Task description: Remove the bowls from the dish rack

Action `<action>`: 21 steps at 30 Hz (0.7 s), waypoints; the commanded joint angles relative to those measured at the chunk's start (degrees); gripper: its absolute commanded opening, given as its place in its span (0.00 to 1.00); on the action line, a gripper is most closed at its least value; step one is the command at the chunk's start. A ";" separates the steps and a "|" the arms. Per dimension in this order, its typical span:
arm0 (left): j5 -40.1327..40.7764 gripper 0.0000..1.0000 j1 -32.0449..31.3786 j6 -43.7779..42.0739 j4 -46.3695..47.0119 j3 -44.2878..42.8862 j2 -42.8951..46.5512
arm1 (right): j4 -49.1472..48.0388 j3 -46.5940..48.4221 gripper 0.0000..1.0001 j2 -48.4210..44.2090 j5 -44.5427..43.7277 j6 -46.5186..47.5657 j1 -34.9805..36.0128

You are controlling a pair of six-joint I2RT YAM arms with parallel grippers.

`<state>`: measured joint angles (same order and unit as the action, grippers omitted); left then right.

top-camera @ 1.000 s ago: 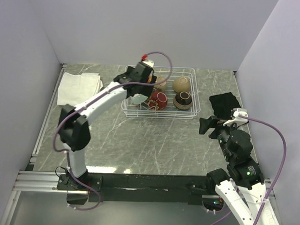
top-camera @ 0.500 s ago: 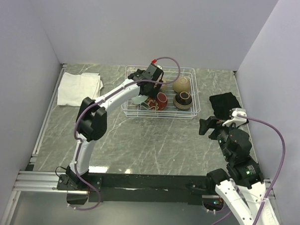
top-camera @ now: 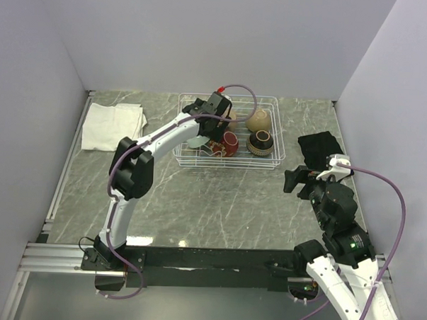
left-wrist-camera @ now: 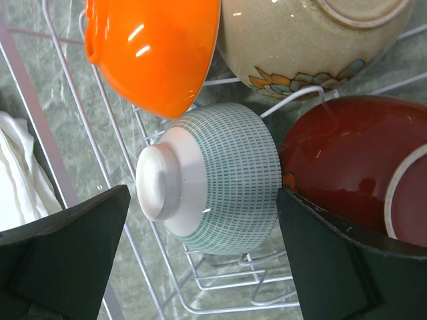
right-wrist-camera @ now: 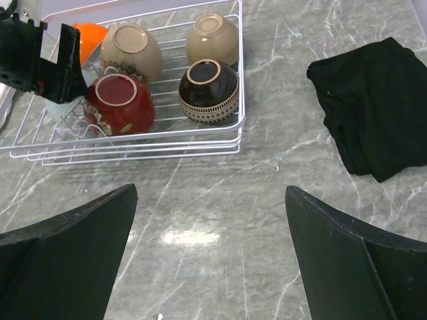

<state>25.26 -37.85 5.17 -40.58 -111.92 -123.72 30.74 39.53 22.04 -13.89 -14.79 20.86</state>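
Pale green bowl (left-wrist-camera: 220,179) sideways between spread fingers (left-wrist-camera: 63,257), orange bowl (left-wrist-camera: 152,50) above; red bowl (left-wrist-camera: 347,163) beside

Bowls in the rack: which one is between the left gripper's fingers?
The pale green bowl with dashed lines, next to the orange bowl and the dark red bowl.

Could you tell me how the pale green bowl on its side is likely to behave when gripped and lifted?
The pale green bowl looks glazed and rounded, so it may slip in the left gripper. Lying on its side on the dish rack wires, it could roll if nudged. It looks ceramic, so likely fragile.
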 commanded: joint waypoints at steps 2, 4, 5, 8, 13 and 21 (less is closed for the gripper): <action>-6.08 0.99 0.58 -8.15 -0.47 3.37 3.74 | -0.68 1.52 1.00 0.90 -0.79 0.81 0.41; -7.14 0.99 1.19 -9.12 -0.38 3.29 4.36 | -0.60 1.52 1.00 0.81 -0.70 0.81 0.41; -7.85 0.99 1.37 -9.99 -0.38 3.29 5.06 | -0.51 1.52 1.00 0.72 -0.70 0.81 0.41; -10.31 0.99 1.63 -12.02 -0.64 3.02 6.12 | -0.42 1.69 1.00 0.81 -0.88 0.90 0.41; -12.42 0.99 1.90 -12.82 -1.53 2.40 6.30 | -0.33 2.04 1.00 0.98 -1.05 0.90 0.41; -13.13 0.99 2.16 -14.31 -1.26 1.35 3.31 | 0.02 2.31 1.00 1.16 -1.23 0.99 0.41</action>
<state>14.31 -35.97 -7.03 -41.87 -108.95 -121.21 31.27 39.53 22.70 -14.06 -14.48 20.86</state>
